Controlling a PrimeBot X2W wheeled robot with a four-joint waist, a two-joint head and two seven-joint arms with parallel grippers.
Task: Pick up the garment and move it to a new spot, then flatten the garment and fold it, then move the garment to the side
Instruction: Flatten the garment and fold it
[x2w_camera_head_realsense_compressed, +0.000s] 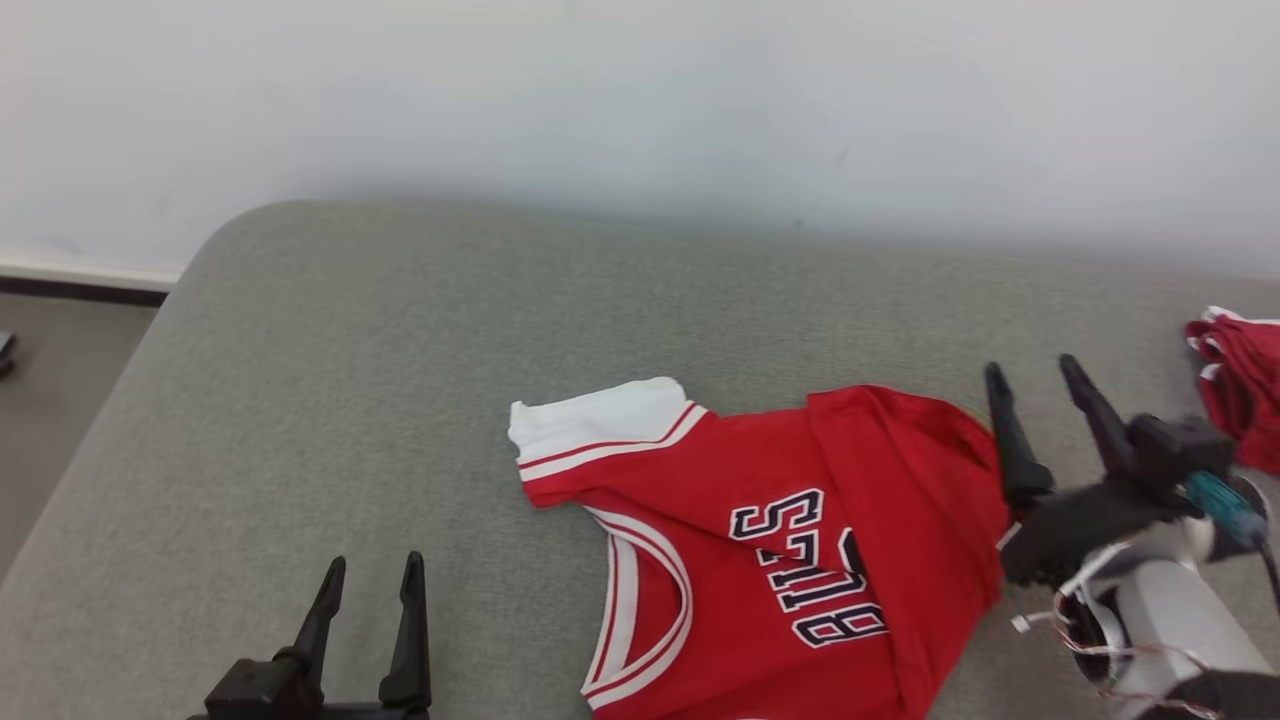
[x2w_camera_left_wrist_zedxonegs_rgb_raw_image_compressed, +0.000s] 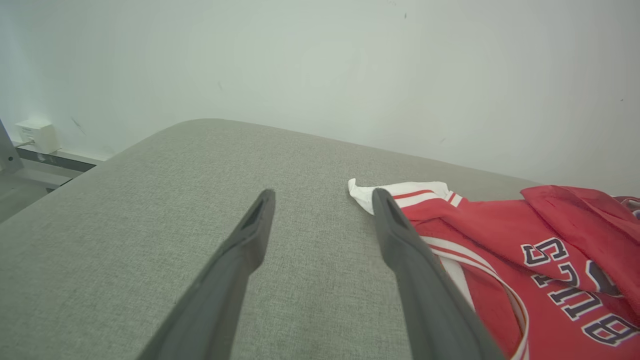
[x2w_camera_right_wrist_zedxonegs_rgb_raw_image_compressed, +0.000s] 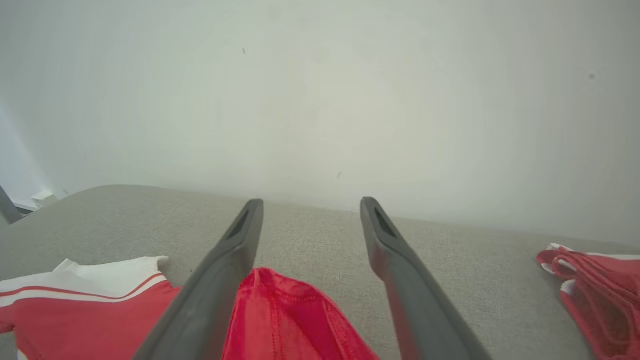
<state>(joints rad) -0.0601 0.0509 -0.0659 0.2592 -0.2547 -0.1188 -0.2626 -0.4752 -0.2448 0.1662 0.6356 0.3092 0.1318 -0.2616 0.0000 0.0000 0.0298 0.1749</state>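
Now, jersey (x2w_camera_head_realsense_compressed: 800, 520): rumpled on cushion (x2w_camera_head_realsense_compressed: 400, 350).
Left gripper (x2w_camera_head_realsense_compressed: 374, 562): jaws wide, empty, near left.
Right gripper (x2w_camera_head_realsense_compressed: 1030, 368): jaws wide, empty, at jersey's right edge.

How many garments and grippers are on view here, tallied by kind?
Red jersey, lying on the grey cushion: 1
Bunched red garment at the cushion's right edge: 1
Grippers: 2, the left gripper and the right gripper, both open and empty
Total: 4
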